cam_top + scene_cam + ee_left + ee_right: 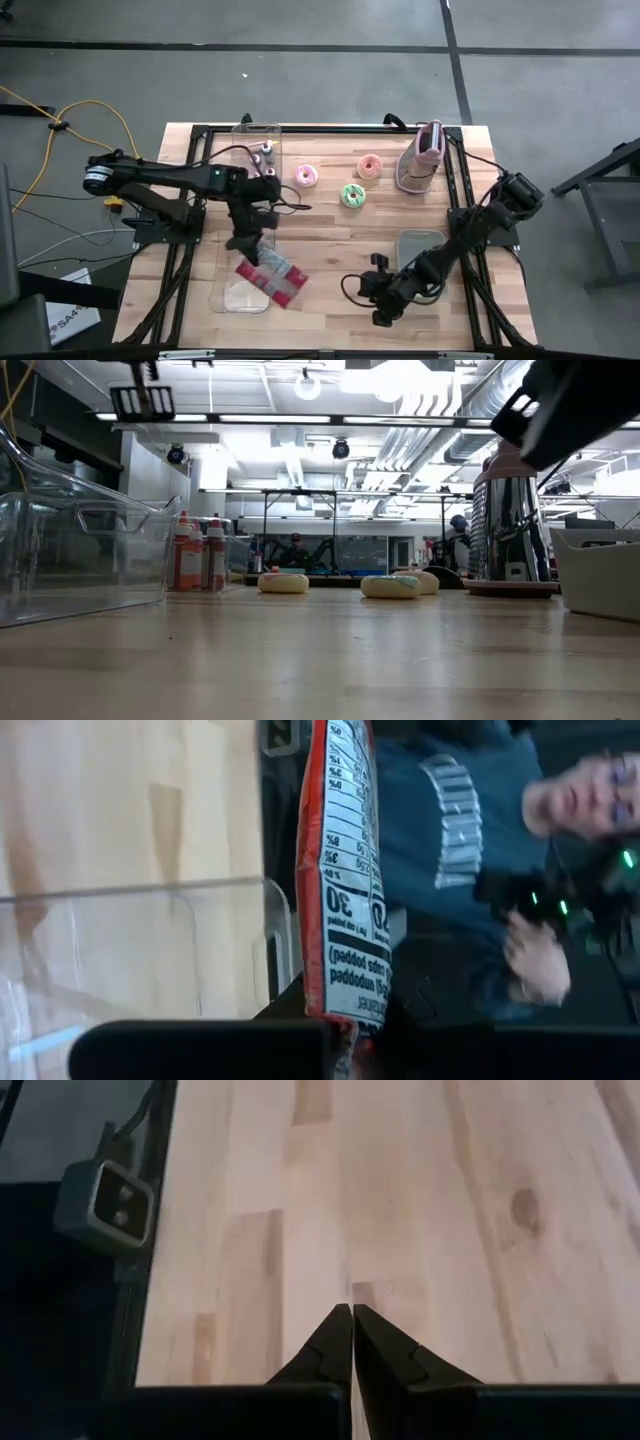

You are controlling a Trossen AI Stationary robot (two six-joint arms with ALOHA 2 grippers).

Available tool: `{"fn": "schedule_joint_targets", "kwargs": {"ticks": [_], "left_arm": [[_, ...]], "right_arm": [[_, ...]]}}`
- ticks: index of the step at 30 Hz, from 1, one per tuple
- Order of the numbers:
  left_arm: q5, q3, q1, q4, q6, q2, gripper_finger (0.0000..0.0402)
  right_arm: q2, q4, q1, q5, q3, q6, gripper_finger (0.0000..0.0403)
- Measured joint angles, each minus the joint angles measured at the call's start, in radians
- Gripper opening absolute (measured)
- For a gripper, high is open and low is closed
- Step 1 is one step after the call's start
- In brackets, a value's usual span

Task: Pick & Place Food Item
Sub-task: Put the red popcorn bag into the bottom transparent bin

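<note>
The left arm reaches from the left edge of the high view toward the centre-left, elbow bent, its left tool (245,243) pointing down over the clear plastic bin (228,296) at the lower left of the tabletop (330,230). Its jaws are clamped tight on the snack bag (272,280), a flat, crinkled foil packet, red-edged with a white nutrition panel in black print. In the left wrist view the snack bag (345,870) hangs from the fingers along the frame's middle, above the bin's glossy transparent wall (150,950). A person in a blue sweatshirt shows blurred beyond it.

The right arm folds low across the lower right of the high view, its right tool (380,315) near the tabletop's front edge, jaws pressed fully together and holding nothing; in the right wrist view the dark tapered fingers (335,1345) meet in a point over pale wood planks.

Three ring-shaped doughnuts lie at upper centre: a pink doughnut (306,176), a green doughnut (352,195) and a peach doughnut (370,165). A metal grater (425,155) stands on a round plate at upper right.
</note>
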Motion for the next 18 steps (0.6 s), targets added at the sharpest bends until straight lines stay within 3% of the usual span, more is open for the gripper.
{"fn": "schedule_joint_targets", "kwargs": {"ticks": [4, 12, 18], "left_arm": [[0.019, 0.000, 0.013, -0.128, 0.127, -0.035, 0.0016], [-0.050, 0.000, 0.011, -0.392, 0.338, -0.054, 0.0016], [-0.081, 0.000, 0.011, -0.455, 0.423, -0.054, 0.0016]], "right_arm": [[0.000, 0.014, -0.035, -0.036, 0.000, 0.010, 0.0002], [0.000, 0.151, -0.077, -0.051, 0.000, 0.061, 0.0002], [0.000, 0.289, -0.074, -0.051, 0.000, 0.061, 0.0002]]}}
